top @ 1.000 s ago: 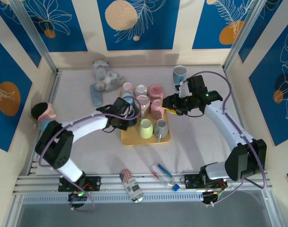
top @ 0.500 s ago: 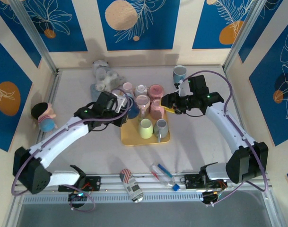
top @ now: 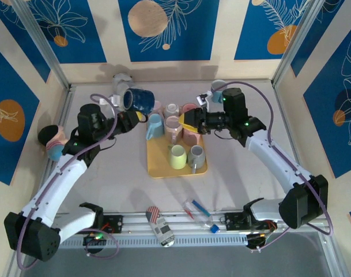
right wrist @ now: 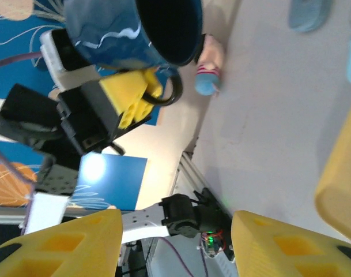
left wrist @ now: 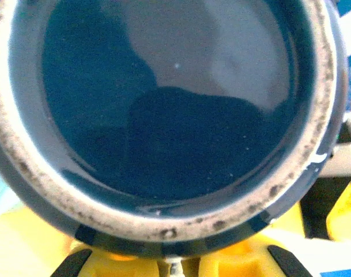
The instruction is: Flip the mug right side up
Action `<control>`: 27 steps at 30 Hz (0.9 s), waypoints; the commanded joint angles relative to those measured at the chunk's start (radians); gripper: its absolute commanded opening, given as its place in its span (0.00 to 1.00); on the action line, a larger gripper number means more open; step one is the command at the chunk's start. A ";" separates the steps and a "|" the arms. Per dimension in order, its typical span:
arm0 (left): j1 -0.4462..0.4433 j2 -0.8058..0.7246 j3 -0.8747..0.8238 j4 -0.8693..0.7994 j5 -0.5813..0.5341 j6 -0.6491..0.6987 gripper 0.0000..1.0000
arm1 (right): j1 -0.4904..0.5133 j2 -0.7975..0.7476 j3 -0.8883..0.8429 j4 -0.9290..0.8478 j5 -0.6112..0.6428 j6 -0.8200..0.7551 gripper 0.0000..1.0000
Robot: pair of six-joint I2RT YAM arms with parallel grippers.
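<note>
- Top view: L gripper (top: 133, 113) is clenched on the dark blue glazed ceramic mug (top: 140, 100), held in the air just off the rear-left corner of the flat yellow plastic tray (top: 161, 168). Mug lies sideways, base twd the L arm, so I'd call the turn abt half done. R gripper (top: 193, 120) hangs over the tray's rear-right part, fingers apart and empty, aimed at the mug.
- L wrist view: I'm looking straight at the mug's base (left wrist: 175, 144), speckled foot ring all round. Only a bit of the tray shows from here, so I wouldn't steer by this cam.
- R wrist view: the L gripper's yellow fingers (right wrist: 131, 97) pinch the handle only. That's a thin hold and the mug may swing. My R gripper (right wrist: 175, 242) is spread, nothing in it.
- Plan: roll the L wrist slowly till the mouth faces up. Stay clear of the pastel cups (top: 178, 156) on the tray, set down on bare table left of the tray, and let go once the base sits flat.
</note>
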 commanded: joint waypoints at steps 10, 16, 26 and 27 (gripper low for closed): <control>0.035 0.006 -0.066 0.554 0.118 -0.352 0.00 | 0.124 0.133 0.003 0.433 0.050 0.342 0.53; 0.035 0.025 -0.088 0.626 0.108 -0.422 0.00 | 0.153 0.199 0.051 0.543 0.070 0.421 0.45; 0.035 0.032 -0.111 0.675 0.105 -0.477 0.00 | 0.176 0.260 0.113 0.604 0.097 0.463 0.41; 0.035 0.032 -0.111 0.675 0.106 -0.479 0.00 | 0.180 0.264 0.115 0.609 0.100 0.465 0.41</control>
